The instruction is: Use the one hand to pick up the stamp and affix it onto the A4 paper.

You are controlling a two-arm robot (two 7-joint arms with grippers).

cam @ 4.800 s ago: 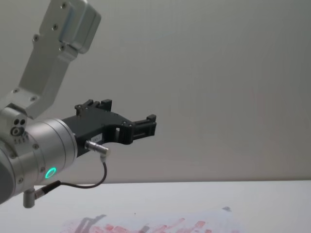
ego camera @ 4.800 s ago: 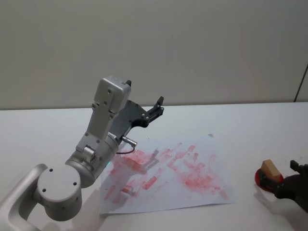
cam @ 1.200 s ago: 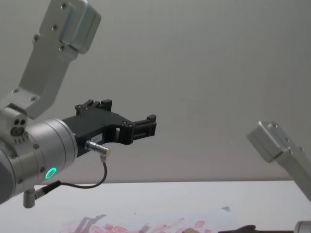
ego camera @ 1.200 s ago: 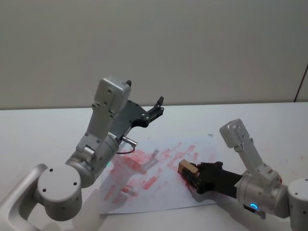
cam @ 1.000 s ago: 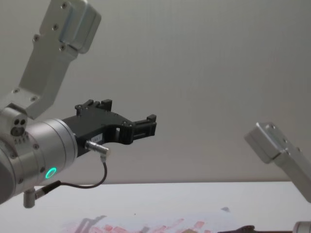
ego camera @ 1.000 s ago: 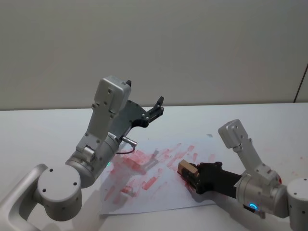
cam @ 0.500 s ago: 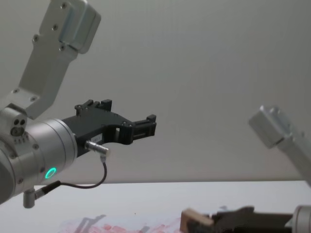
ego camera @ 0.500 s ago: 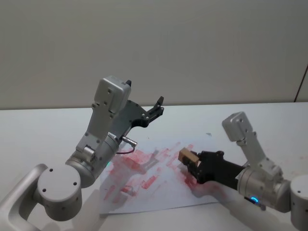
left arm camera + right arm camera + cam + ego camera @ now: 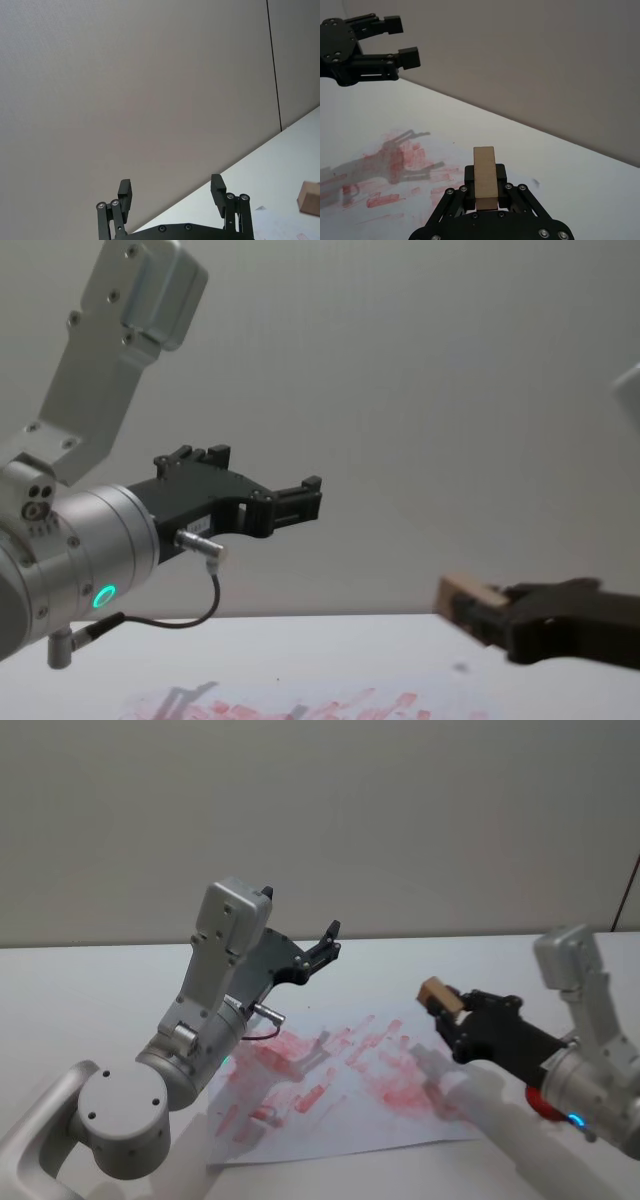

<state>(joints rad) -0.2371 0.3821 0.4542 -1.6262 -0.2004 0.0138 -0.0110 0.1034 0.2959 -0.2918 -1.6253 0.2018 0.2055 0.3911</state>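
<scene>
Stamp, one, in right hand; left hand raised; one paper.

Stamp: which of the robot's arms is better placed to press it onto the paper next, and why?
Right. The right gripper is shut on the stamp, raised at the right side of the A4 paper. The left gripper is open and empty, held high.

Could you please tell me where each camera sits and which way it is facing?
Head: high on the robot, looking forward and down at the A4 paper; left gripper raised and open at left, right gripper holding the stamp at right.
Chest: lower, looking across the table; both grippers from the side.
Left wrist: faces the wall over the left gripper's open jaws.
Right wrist: looks along the gripped stamp over the A4 paper.
Shared: all four show the stamp.
</scene>
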